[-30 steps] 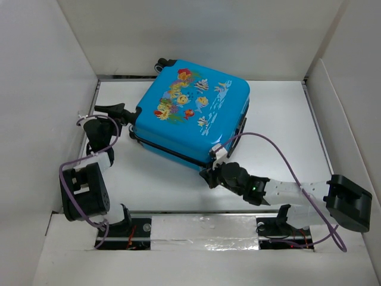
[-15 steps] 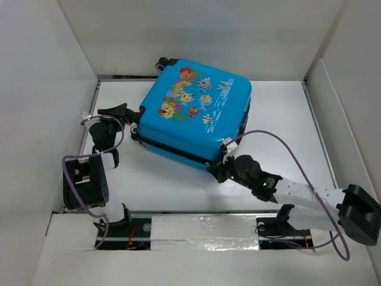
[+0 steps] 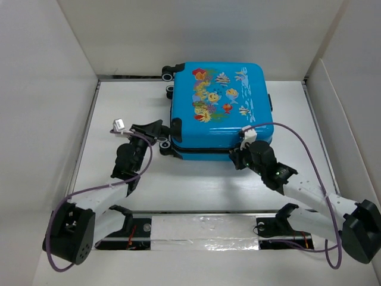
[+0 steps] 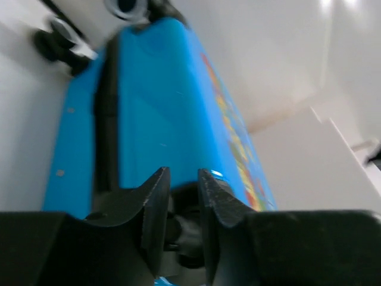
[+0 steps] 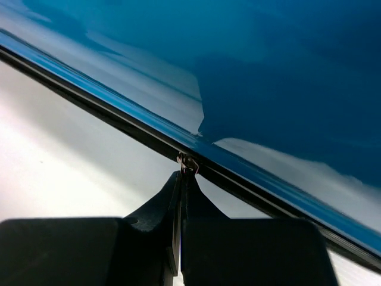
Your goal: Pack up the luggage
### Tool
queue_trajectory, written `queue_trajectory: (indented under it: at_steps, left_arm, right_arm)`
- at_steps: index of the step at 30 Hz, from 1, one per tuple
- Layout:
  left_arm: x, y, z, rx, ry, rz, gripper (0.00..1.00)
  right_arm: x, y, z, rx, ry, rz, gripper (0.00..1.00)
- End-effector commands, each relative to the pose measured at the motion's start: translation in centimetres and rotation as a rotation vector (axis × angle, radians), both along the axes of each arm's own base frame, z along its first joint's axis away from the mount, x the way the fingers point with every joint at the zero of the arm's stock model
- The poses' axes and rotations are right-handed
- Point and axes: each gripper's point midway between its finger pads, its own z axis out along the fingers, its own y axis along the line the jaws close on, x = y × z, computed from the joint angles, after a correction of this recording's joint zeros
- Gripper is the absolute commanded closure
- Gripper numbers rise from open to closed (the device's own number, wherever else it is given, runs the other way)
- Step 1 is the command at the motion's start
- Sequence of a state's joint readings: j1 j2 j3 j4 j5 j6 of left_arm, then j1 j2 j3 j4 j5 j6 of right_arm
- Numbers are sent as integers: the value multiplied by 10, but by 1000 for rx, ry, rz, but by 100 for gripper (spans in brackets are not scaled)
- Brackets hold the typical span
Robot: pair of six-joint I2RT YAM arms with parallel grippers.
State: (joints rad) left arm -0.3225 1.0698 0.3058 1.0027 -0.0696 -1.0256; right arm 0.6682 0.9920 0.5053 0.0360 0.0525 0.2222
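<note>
The luggage lies flat and closed at the back middle of the white table, its fish print facing up. My left gripper is at its near left corner. In the left wrist view its jaws stand narrow around a black wheel under the blue shell. My right gripper is at the front edge, right of the middle. There it is shut on the small metal zipper pull on the dark zip line of the blue shell.
Two more black wheels stick out at the luggage's back left corner. White walls close in the table on the left, back and right. Purple cables loop over both arms. A taped rail runs along the near edge.
The luggage has swung round and shifted right and back, now square to the table. My left gripper has followed and closed from wide open onto the wheel. My right gripper stayed shut at the zip.
</note>
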Motion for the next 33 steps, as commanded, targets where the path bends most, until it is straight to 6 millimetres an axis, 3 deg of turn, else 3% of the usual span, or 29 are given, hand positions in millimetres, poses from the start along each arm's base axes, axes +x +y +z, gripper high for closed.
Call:
queue_trajectory:
  at_steps: [1, 2, 3, 4, 5, 6, 8, 10, 14, 16, 18, 19, 20, 21, 22, 24, 25, 28, 29, 33]
  left_arm:
    - [-30, -42, 6, 16, -27, -160, 100]
    - [-32, -46, 8, 18, -29, -172, 100]
    - [-37, -54, 11, 13, -37, -200, 100]
    - [-39, -58, 14, 11, -43, -212, 100]
    - [-40, -63, 15, 14, -45, -227, 100]
    - [-40, -68, 17, 23, -50, -240, 100]
    - [-40, -71, 18, 24, -50, -246, 100]
    - [-40, -71, 15, 27, -43, -244, 100]
    - [-40, -76, 17, 37, -52, -268, 100]
    - [-44, -84, 22, 53, -68, -316, 100]
    - [-39, -73, 23, 104, -34, -264, 100]
    - [-35, -61, 24, 125, -18, -204, 97]
    - [-32, -49, 24, 152, -7, -156, 84]
    - [-30, -23, 26, 160, 6, -63, 66]
    - [-28, -9, 26, 165, 19, -13, 35]
    - [-24, 26, 20, 194, 73, 114, 15]
    - [-16, 55, 16, 206, 104, 208, 3]
    - [1, 91, -7, 228, 224, 261, 1]
    - [5, 90, -12, 218, 237, 237, 1]
    - [25, 54, -36, 176, 274, 0, 1]
  right_arm:
    - [-1, 38, 53, 123, -105, 145, 100]
    - [-11, 49, 44, 150, -66, 174, 100]
    - [-17, 64, 49, 187, -77, 207, 100]
    - [-40, 90, 38, 184, -39, 286, 100]
    - [-47, 102, 34, 185, -28, 299, 100]
    - [-53, 119, 44, 210, -30, 323, 100]
    - [-77, 147, 39, 183, -11, 381, 100]
    - [-87, 163, 52, 200, -23, 411, 100]
    - [-91, 177, 63, 256, -40, 407, 100]
    - [-85, 177, 50, 201, -26, 379, 100]
    - [-74, 168, 47, 157, -38, 307, 100]
    - [-67, 160, 46, 157, -43, 282, 100]
    - [-66, 152, 39, 151, -32, 278, 100]
    - [-64, 149, 41, 170, -36, 275, 100]
    - [-57, 141, 46, 191, -49, 258, 100]
    - [-57, 134, 41, 196, -46, 267, 100]
    - [-56, 132, 41, 195, -45, 265, 100]
    - [-57, 129, 43, 196, -45, 275, 100]
    - [-55, 127, 44, 197, -46, 271, 100]
    - [-53, 126, 41, 185, -42, 276, 100]
